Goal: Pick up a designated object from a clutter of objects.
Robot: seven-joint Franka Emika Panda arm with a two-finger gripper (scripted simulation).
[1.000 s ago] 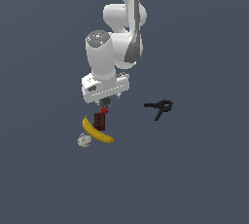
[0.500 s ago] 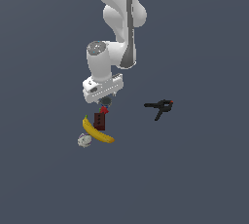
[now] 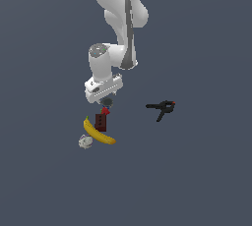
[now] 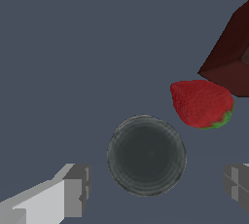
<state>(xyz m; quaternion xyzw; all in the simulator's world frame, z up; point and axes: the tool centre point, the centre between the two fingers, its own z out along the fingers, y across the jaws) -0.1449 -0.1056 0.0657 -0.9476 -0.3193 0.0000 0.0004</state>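
Note:
The designated object (image 4: 146,155) is a short round can with a dark grey top, seen from straight above in the wrist view. It lies below the two grey fingertips (image 4: 75,191) of my gripper (image 4: 155,189), which stands open above it without touching. In the exterior view the can (image 3: 106,102) shows as a small grey disc just under the gripper (image 3: 104,99). The rest of the clutter of objects lies close by: a red strawberry (image 4: 202,103), a dark red-brown block (image 4: 231,55), a yellow banana (image 3: 98,132) and a whitish lump (image 3: 85,141).
A black clamp with orange tips (image 3: 161,107) lies apart, toward the exterior view's right. The strawberry (image 3: 105,111) and block (image 3: 101,121) sit right beside the can. The floor is plain dark grey.
The arm has lowered toward the can, bringing the hand down close over the clutter. The objects have not moved.

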